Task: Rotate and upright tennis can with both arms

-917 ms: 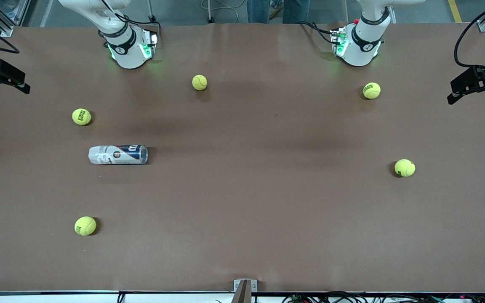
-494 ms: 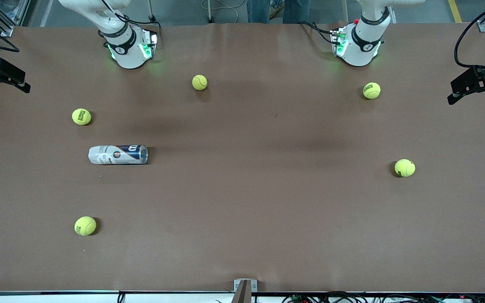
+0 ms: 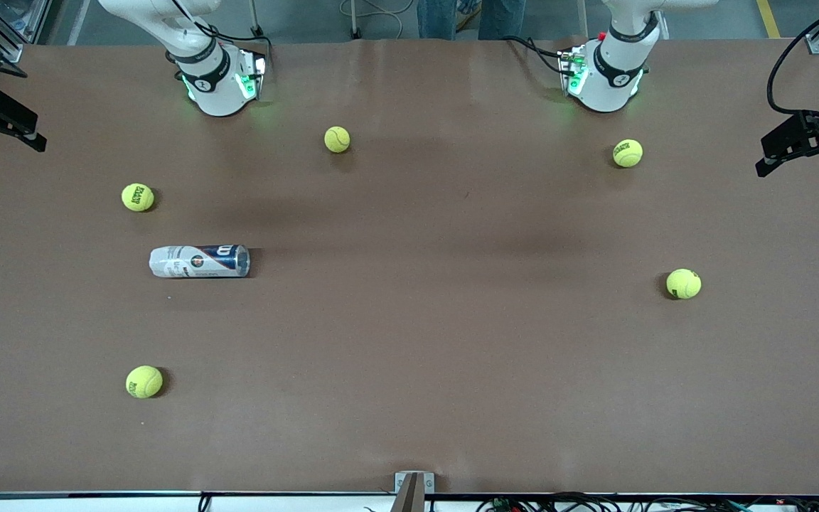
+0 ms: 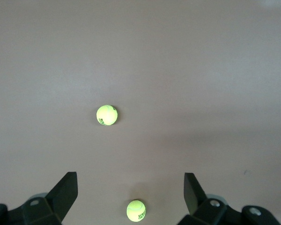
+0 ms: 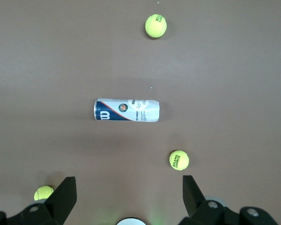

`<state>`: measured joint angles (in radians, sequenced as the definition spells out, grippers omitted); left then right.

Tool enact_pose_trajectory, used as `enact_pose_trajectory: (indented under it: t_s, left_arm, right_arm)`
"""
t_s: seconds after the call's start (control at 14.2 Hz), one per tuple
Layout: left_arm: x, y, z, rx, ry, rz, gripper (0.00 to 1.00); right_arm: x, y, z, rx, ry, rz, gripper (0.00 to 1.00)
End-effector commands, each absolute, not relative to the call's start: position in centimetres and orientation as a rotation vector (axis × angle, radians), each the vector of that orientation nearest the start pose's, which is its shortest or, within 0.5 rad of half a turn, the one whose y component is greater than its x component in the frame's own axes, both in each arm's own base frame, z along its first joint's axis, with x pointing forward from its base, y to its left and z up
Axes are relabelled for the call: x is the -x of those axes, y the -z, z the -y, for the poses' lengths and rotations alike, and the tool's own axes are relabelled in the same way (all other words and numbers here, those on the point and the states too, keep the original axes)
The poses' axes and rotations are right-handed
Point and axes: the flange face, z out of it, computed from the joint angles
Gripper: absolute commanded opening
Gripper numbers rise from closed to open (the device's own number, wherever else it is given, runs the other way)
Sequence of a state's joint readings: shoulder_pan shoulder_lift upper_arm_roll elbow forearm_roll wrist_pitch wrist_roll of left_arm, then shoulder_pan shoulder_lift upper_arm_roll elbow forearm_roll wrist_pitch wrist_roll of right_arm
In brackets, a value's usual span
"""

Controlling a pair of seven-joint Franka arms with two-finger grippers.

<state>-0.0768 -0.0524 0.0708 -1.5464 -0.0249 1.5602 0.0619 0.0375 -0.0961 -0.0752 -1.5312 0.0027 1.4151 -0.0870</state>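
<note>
The right tool (image 5: pixel 126 194) has shifted slightly; both tools' fingers gape wide, the left tool (image 4: pixel 131 194) cut off.

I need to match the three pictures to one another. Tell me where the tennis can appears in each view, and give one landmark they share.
Front view: the tennis can lies on its side toward the right arm's end of the table.
Left wrist view: not in it; only two tennis balls show.
Right wrist view: the can lies on its side mid-picture.
Shared landmark: the brown table, which shows in all three.
</note>
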Motion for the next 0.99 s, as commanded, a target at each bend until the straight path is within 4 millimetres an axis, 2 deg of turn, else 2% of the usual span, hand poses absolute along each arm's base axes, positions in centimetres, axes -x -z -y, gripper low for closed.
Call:
enact_pose_trajectory:
  t_s: [0.0,0.14,0.35,0.42,0.49,0.63,0.71,0.78,0.92]
  left_arm:
    - [-53.6,-66.9,0.6,3.164,0.125,-0.109,1.00]
    - [-53.6,-66.9,0.6,3.164,0.125,-0.109,1.00]
    - [-53.6,-66.9,0.5,3.162,0.125,-0.108,1.00]
    - [-53.6,-66.9,0.6,3.164,0.125,-0.111,1.00]
    - [-53.6,-66.9,0.6,3.164,0.125,-0.111,1.00]
    - [-53.6,-66.9,0.6,3.164,0.125,-0.111,1.00]
    - [-53.6,-66.9,0.6,3.164,0.125,-0.111,1.00]
    - [-53.6,-66.9,0.6,3.164,0.125,-0.111,1.00]
    - [-53.6,-66.9,0.6,3.164,0.125,-0.109,1.00]
  right_arm:
    - [-51.7,-66.8,2.3,3.118,-0.060,0.077,1.00]
    - [-52.6,-65.4,2.7,3.116,-0.096,0.065,1.00]
    - [-55.7,-60.7,3.5,3.135,-0.193,0.045,1.00]
    - [-56.6,-59.3,4.4,3.138,-0.203,0.021,1.00]
    - [-57.0,-59.0,5.6,3.149,-0.181,-0.010,1.00]
    - [-57.2,-58.5,6.2,3.150,-0.181,-0.055,1.00]
    - [-57.1,-58.2,7.0,3.146,-0.185,-0.180,1.00]
    - [-57.1,-58.0,7.3,3.125,-0.188,-0.422,1.00]
    - [-57.6,-57.0,6.5,3.046,-0.211,-0.898,1.00]
